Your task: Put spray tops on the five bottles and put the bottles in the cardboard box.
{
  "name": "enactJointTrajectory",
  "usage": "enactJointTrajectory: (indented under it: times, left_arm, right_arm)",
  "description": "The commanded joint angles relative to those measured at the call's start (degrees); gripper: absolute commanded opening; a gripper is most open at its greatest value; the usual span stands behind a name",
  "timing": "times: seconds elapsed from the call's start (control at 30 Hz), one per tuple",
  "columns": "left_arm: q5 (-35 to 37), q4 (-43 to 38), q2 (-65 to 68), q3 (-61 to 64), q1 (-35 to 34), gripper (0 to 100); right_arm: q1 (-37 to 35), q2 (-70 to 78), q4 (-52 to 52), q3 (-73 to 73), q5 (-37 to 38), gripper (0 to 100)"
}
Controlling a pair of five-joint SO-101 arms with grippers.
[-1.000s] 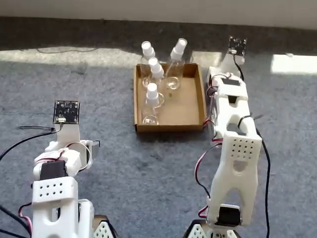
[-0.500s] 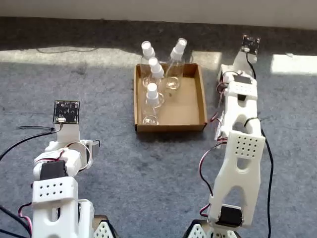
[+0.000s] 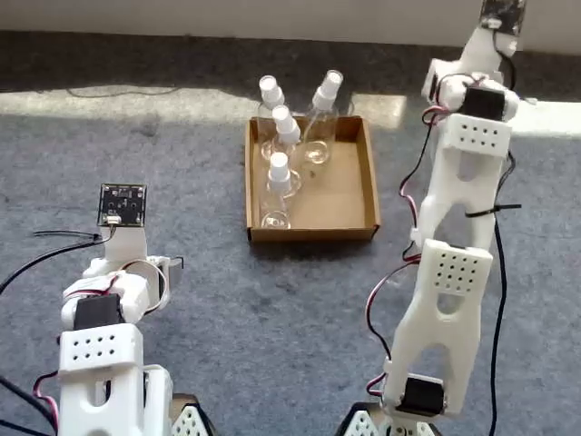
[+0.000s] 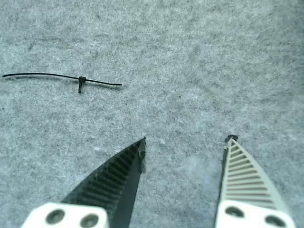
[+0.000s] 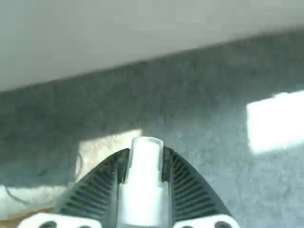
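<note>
At the grey carpet's near-left corner my left pincer hangs open, with a thin black cable tie lying just beyond it. Mid-carpet sits the shallow brown cardboard box. Four clear plastic bottles with spray tops stand along its left and far sides. At the far right edge my right pincer clamps a white spray top. Sun patches and a pale wall lie behind.

Four clear, white-topped bottles stand in the cardboard box; the right end effector clamps a fifth top.
</note>
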Motion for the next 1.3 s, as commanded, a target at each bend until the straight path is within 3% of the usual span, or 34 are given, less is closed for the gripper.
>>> enactJointTrajectory:
  times: [0.0, 0.23, 0.37, 0.47, 0.63, 0.93, 1.1, 1.27]
  left_arm:
    - [0.18, -0.79, -0.75, -0.31, 1.19, 25]
    - [0.18, -0.7, -0.75, -0.22, 1.19, 25]
    - [0.18, -0.7, -0.75, -0.22, 1.19, 25]
    - [0.18, -0.7, -0.75, -0.22, 1.19, 25]
    - [0.18, -0.62, -0.75, -0.22, 1.19, 25]
    - [0.18, -0.62, -0.66, -0.31, 1.1, 25]
    - [0.18, -0.62, -0.66, -0.4, 0.84, 25]
    - [0.18, -0.62, -0.66, -0.57, 0.75, 25]
  right_arm:
    - [-2.59, -7.34, 5.05, -19.03, -0.18, 0.5]
    - [-3.12, -18.33, 16.84, -14.46, -0.26, 0.5]
    - [-5.58, -25.63, 29.32, -14.29, -0.18, 0.5]
    - [-5.49, -30.02, 28.97, -9.36, -0.18, 0.5]
    - [-6.29, -37.23, 28.88, 14.46, 0.09, 0.5]
    - [-15.87, -68.26, 26.68, 71.87, 14.86, 0.5]
    - [-22.55, -84.97, 17.89, 98.42, 16.09, 0.5]
    - [-35.56, -90.77, 2.68, 122.77, 15.91, 0.5]
